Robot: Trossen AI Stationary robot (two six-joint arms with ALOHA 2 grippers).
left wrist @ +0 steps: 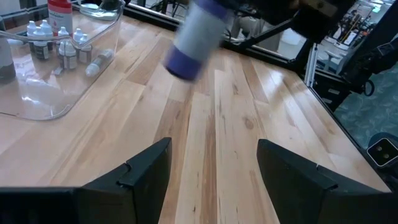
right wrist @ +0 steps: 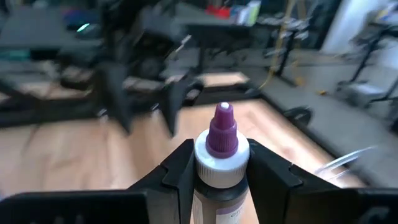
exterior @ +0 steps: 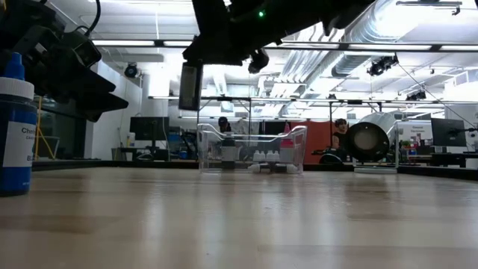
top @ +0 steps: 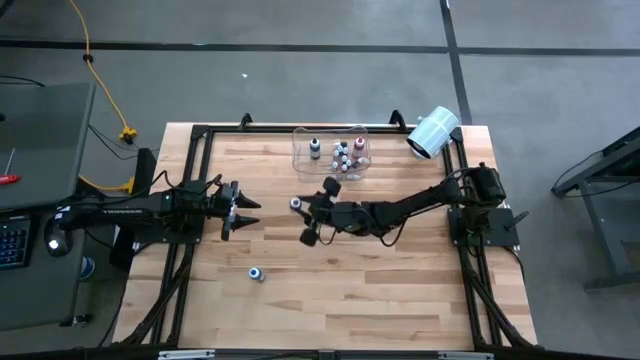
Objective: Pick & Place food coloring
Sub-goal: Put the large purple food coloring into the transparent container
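from above i see my right gripper (top: 311,220) out over the middle of the table, just in front of the clear bin (top: 300,155); its fingers (right wrist: 177,171) are clamped on a purple-capped bottle (right wrist: 221,162), which sits squarely between them, the white collar pinched on both sides and the purple tip poking out past the finger ends; in the left wrist view that same bottle (left wrist: 194,37) hangs blurred in the air above the wood (the blur keeps me from reading its label); my left gripper (top: 240,210) waits on the left side of the table, pointing toward the right one, its fingers (left wrist: 146,171) spread apart with nothing but bare planks between them; inside the bin stand several small bottles (top: 343,153), mostly whitish caps, one with a red cap (left wrist: 59,14); one blue-capped bottle (top: 257,273) stands alone on the table, toward the front, well apart from both grippers; a light-blue cylindrical container (top: 433,132) lies at the far right corner.
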